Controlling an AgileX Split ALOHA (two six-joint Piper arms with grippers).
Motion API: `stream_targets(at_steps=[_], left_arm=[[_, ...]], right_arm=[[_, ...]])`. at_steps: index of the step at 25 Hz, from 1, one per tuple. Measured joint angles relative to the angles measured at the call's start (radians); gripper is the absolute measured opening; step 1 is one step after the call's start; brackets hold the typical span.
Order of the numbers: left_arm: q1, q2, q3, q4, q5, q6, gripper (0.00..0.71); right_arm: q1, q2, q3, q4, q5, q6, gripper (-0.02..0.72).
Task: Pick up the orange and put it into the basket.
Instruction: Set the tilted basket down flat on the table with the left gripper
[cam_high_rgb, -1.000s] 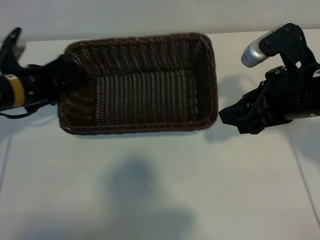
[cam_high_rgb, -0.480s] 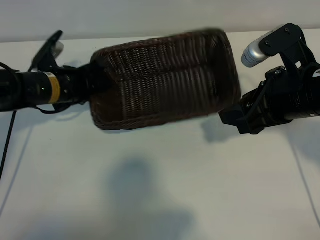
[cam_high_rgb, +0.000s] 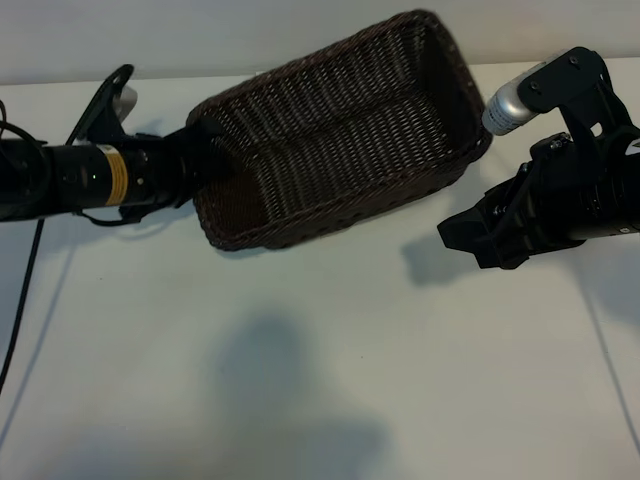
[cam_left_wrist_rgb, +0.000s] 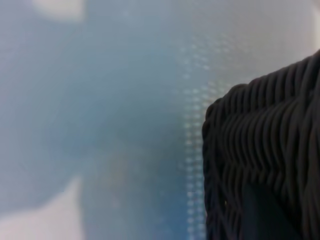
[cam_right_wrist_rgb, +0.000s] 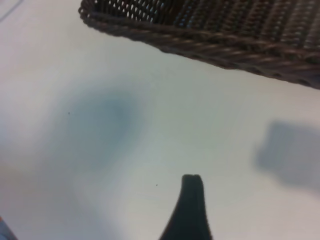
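The dark-brown woven basket (cam_high_rgb: 340, 140) sits askew, its right end swung toward the table's back edge and close to the right arm. My left gripper (cam_high_rgb: 195, 160) reaches in from the left and is shut on the basket's short left wall. In the left wrist view the basket (cam_left_wrist_rgb: 270, 150) fills one side, very close. My right gripper (cam_high_rgb: 468, 240) hovers open beside the basket's right front corner with nothing in it. One of its fingers (cam_right_wrist_rgb: 191, 200) shows over bare table, with the basket (cam_right_wrist_rgb: 225, 50) rim beyond. The orange is out of view, and the basket's inside shows only weave.
The white table (cam_high_rgb: 320, 380) stretches wide in front of the basket, crossed by soft shadows. A pale wall runs behind the table's back edge. A silver cylinder (cam_high_rgb: 505, 105) sticks out of the right arm near the basket's far right corner.
The left arm has pushed to the right with the basket, which has turned so that its right end swings up toward the back. The right arm has not moved.
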Motion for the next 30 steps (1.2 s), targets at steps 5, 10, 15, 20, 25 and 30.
stream_targets(at_steps=[5,10,15,20,25,30], left_arm=[[0.000,-0.057,-0.035,0.005,-0.026,0.000,0.175],[0.000,-0.063,-0.040,0.035,-0.053,0.000,0.175],[0.001,-0.063,-0.040,0.066,-0.062,0.000,0.174],[0.001,-0.063,-0.039,0.092,-0.067,0.000,0.174],[0.001,-0.063,-0.031,0.131,-0.067,0.000,0.174],[0.001,-0.063,-0.016,0.170,-0.071,0.000,0.172]], right_arm=[[0.001,0.000,0.000,0.000,0.005,0.000,0.594],[0.001,0.000,0.000,0.000,0.019,0.000,0.594],[0.001,0.000,0.000,0.000,0.020,0.000,0.594],[0.001,0.000,0.000,0.000,0.020,0.000,0.594],[0.001,0.000,0.000,0.000,0.021,0.000,0.594],[0.001,0.000,0.000,-0.001,0.033,0.000,0.594]])
